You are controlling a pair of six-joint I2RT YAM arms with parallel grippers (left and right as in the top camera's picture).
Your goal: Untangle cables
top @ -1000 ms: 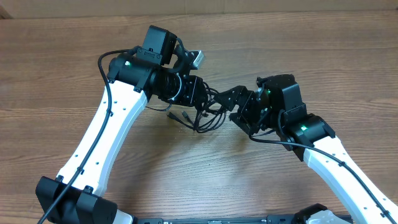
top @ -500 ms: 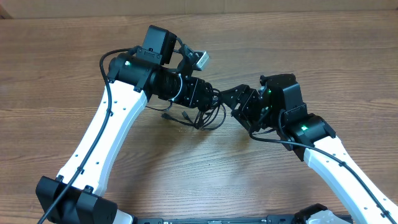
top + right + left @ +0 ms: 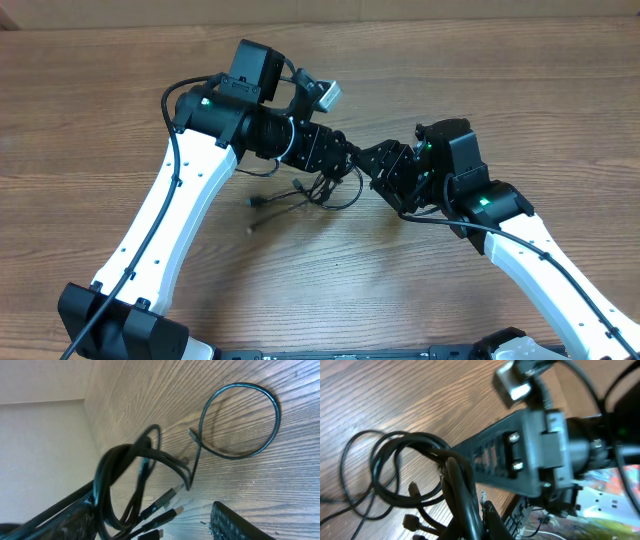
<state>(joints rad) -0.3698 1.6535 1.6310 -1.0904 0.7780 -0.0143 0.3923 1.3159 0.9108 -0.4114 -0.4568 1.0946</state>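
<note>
Cables [image 3: 322, 188] have trailed out leftward, hanging as knotted black loops.

Knot mostly hiding beneath two crowding wrists

In the overhead view the left gripper [image 3: 342, 156] and right gripper [image 3: 372, 160] are crowding over the cables [image 3: 300, 190], covering most of the bunch, and the plug ends [image 3: 256, 201] are showing too small to tell apart. In the left wrist view the bottom edge is cutting off the left gripper's fingertips [image 3: 490, 520] (dark and blurred there), so the spot where they are pinching the cords is lying out of sight. In the right wrist view one finger [image 3: 240, 520] is being cropped at the lower right, another is blurring into the lower left corner, and the plugs are showing near the bottom edge.
</note>
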